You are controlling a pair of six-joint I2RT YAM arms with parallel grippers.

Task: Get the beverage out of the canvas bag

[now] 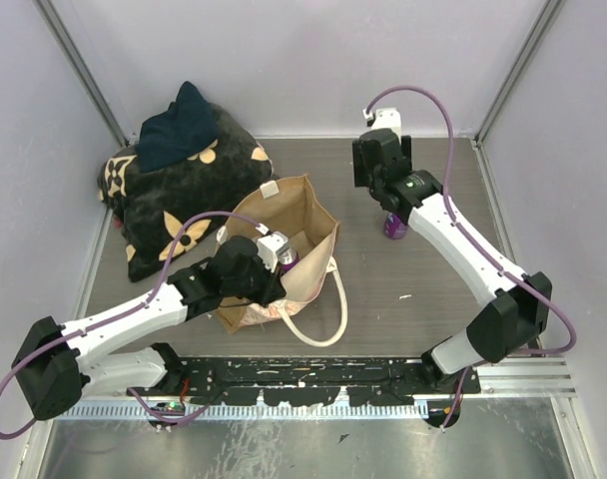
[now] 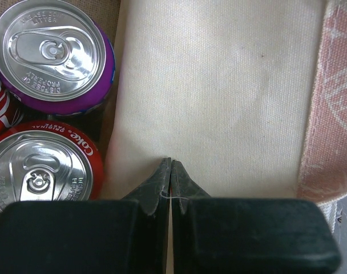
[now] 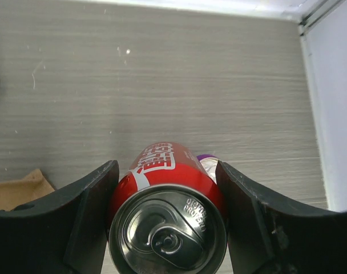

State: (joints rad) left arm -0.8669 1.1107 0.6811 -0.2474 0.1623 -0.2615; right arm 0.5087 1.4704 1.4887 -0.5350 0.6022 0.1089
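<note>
top external view: a tan canvas bag (image 1: 296, 212) with cream handles sits mid-table. the left gripper (image 2: 171, 165), pressed together, pinches its cream lining beside a purple soda can (image 2: 53, 54) and a red coke can (image 2: 39, 171) inside. far right, the right gripper (image 3: 168, 169) clamps a red drink can (image 3: 168, 225), with a second purple can (image 1: 394, 227) just beside it.

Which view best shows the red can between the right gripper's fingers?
Right wrist: the red can sits between the fingers, lid and tab clear. Top external hides it under the right arm. Left wrist shows only other cans.
</note>
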